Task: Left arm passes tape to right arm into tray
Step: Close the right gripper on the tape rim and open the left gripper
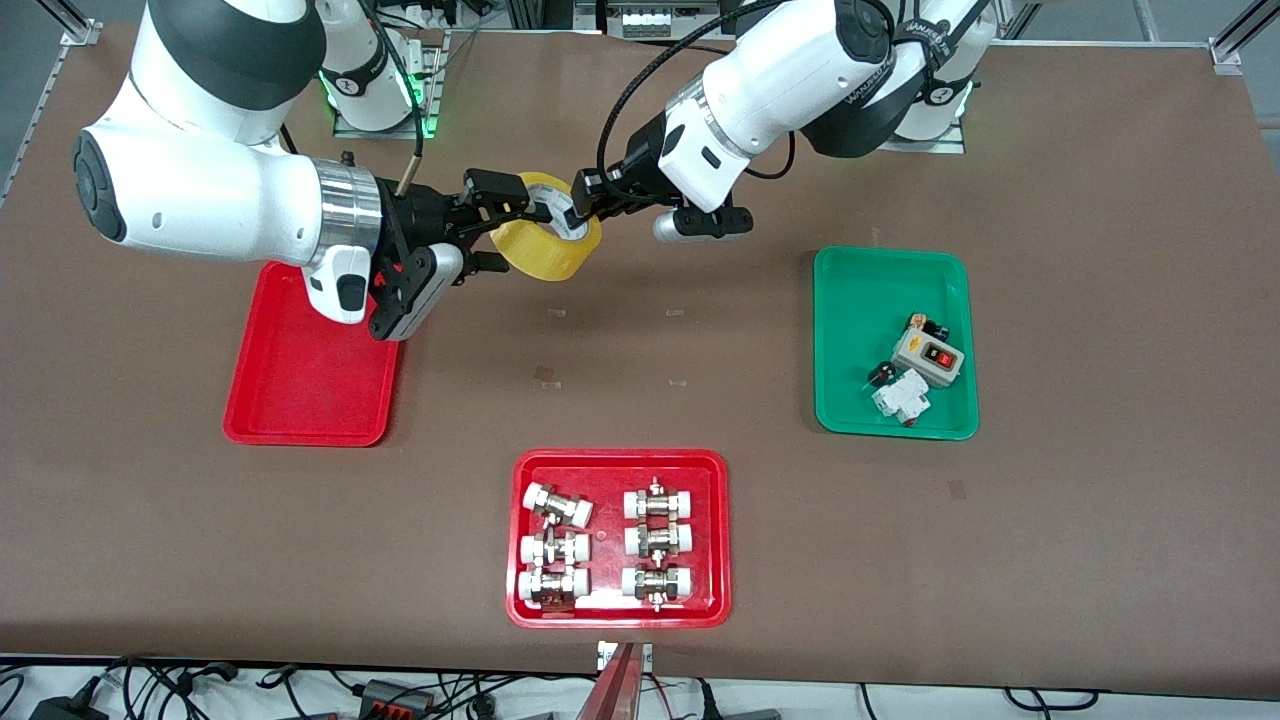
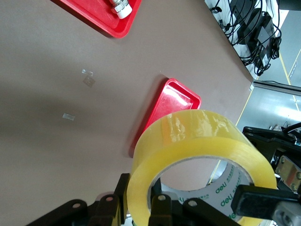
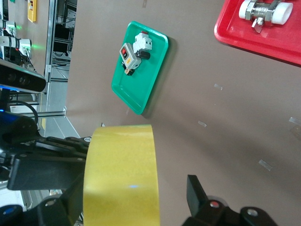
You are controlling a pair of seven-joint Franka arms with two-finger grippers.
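The tape [image 1: 545, 250], a yellowish roll with a white printed core, hangs in the air over the table between the plain red tray [image 1: 310, 385] and the middle. My left gripper [image 1: 582, 205] is shut on the roll's wall, one finger inside the core and one outside [image 2: 141, 207]. My right gripper [image 1: 505, 226] is open with its fingers either side of the roll [image 3: 136, 188]. One finger [image 3: 195, 188] stands clear of the tape [image 3: 122, 160]. The tape [image 2: 197, 136] takes up the lower right of the left wrist view, with the tray [image 2: 176, 101] on the table below it.
A red tray with white-capped metal fittings [image 1: 715, 540] lies near the front camera. A green tray [image 1: 850, 300] with small switch parts lies on the right arm's side. Small bits of tape are stuck on the table's middle [image 1: 548, 375].
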